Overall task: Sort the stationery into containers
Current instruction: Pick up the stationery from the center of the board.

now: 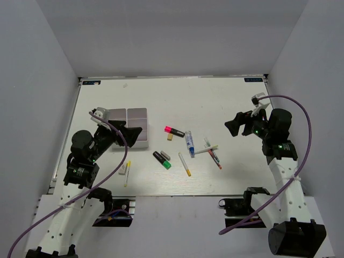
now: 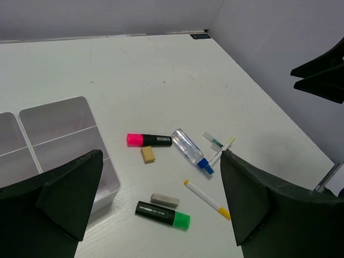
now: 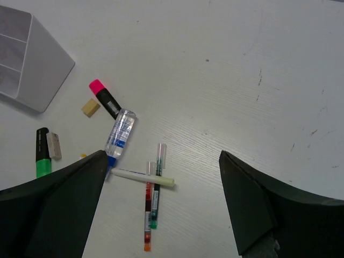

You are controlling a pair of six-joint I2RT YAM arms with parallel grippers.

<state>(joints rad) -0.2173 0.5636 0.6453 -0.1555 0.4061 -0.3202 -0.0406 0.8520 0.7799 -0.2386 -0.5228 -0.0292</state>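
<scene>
Toward the left of the white tabletop sit the two adjoining square white-walled containers, side by side. The left gripper hangs high above them, its black jaws spread wide and holding nothing. Between the two arms the stationery lies scattered flat: a black highlighter with a pink end, a small beige eraser just beside it, and a clear white-blue marker angled next to them. Nearer the arms lie a black highlighter with a green end, a small white eraser right beside it, and a thin white pen with yellow tips. Right of the marker, a pale thin pen lies across a red pen and a green-marked pen, the three crossing in a little heap. Apart from the rest, close to the left arm and the table's near edge, lie a thin yellow pen and a tiny white piece too small to tell. The right gripper hovers above bare table well to the right of the heap, jaws likewise wide apart and empty. A purple cable loops off the right arm, and grey walls close the table in.
</scene>
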